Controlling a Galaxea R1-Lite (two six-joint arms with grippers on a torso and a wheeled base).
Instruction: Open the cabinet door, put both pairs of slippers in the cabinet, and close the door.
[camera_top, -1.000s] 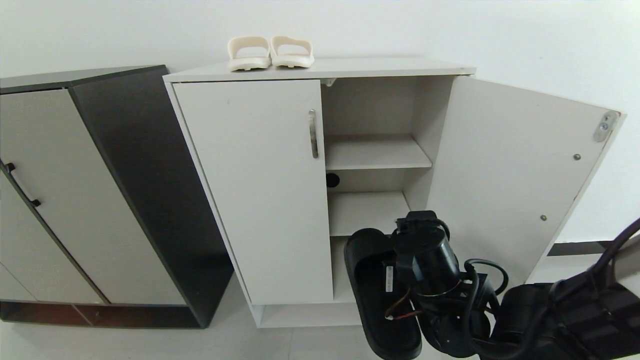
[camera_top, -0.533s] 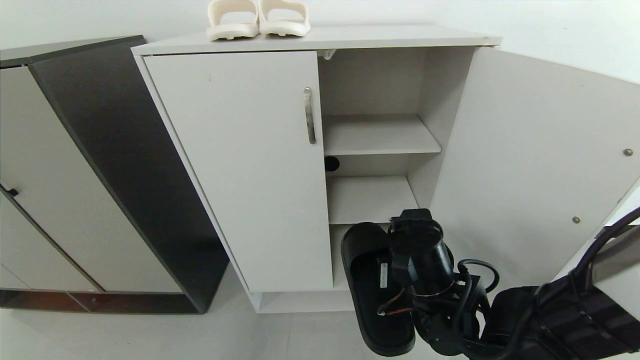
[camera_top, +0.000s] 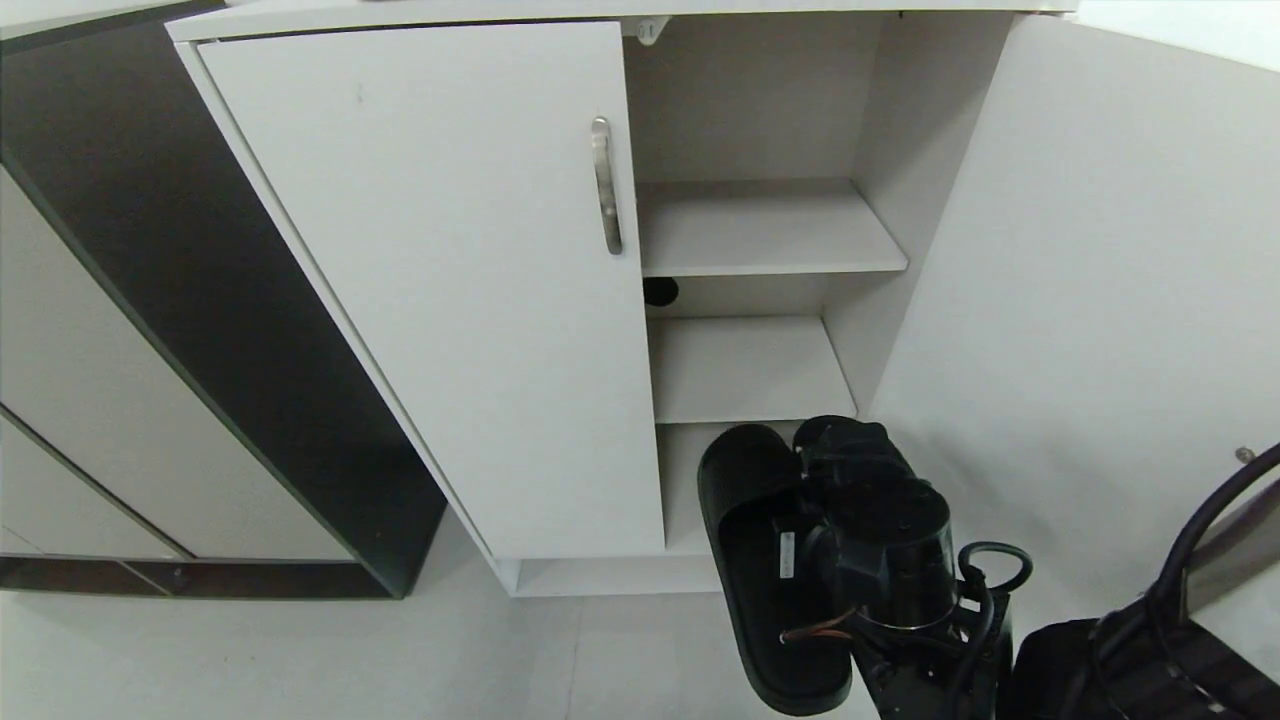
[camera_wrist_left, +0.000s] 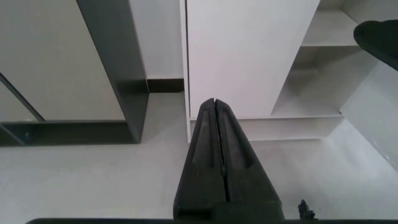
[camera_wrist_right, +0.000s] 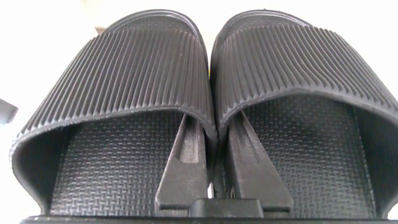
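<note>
My right hand (camera_wrist_right: 214, 168) is clamped on the pair of black slippers (camera_wrist_right: 149, 87). One of its fingers (camera_wrist_right: 183, 165) goes into each, pinching the inner walls together so the two ride side by side with their straps up. What matters now is the line from the slippers to the cabinet (camera_top: 850, 330). In the head view their long axis runs away from me and straight at the open half, with the toes at the mouth of the lowest compartment (camera_top: 682, 490), below the middle shelf (camera_top: 745, 365). The open door (camera_top: 1100, 260) stands off to the right, apart from the slippers. The closed door (camera_top: 450, 280) flanks the gap on the left. I can't tell whether the toes have crossed the front edge — they look just at it. I judge the move ahead is a forward push along that axis, kept low enough to pass under the middle shelf. My left hand (camera_wrist_left: 214, 155) is pressed shut on nothing, low over the floor (camera_wrist_left: 93, 174), facing the closed door — the right is plainly the nearer one.
</note>
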